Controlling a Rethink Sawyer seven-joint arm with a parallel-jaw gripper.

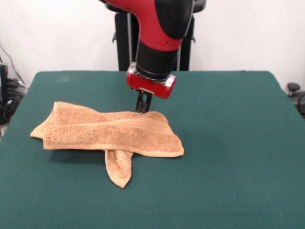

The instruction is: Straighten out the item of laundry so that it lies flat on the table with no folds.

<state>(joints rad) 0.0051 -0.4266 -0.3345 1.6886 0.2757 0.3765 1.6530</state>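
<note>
The orange-tan towel (107, 133) lies folded over on itself on the dark green table (228, 143), left of the middle. A ribbed band runs along its upper layer. A narrow folded tail (119, 167) sticks out from under it toward the front edge. The red and black arm comes down from above. My gripper (144, 108) stands upright at the towel's far edge, near its right end. Its dark fingers (143, 100) are close together and pinch that edge a little above the table top. The towel is not lifted clear of the table.
The robot's black pedestal (124, 43) stands behind the table's far edge. Cables and dark equipment (7, 90) sit off the table at the left. A small dark object (294, 90) shows off the right edge.
</note>
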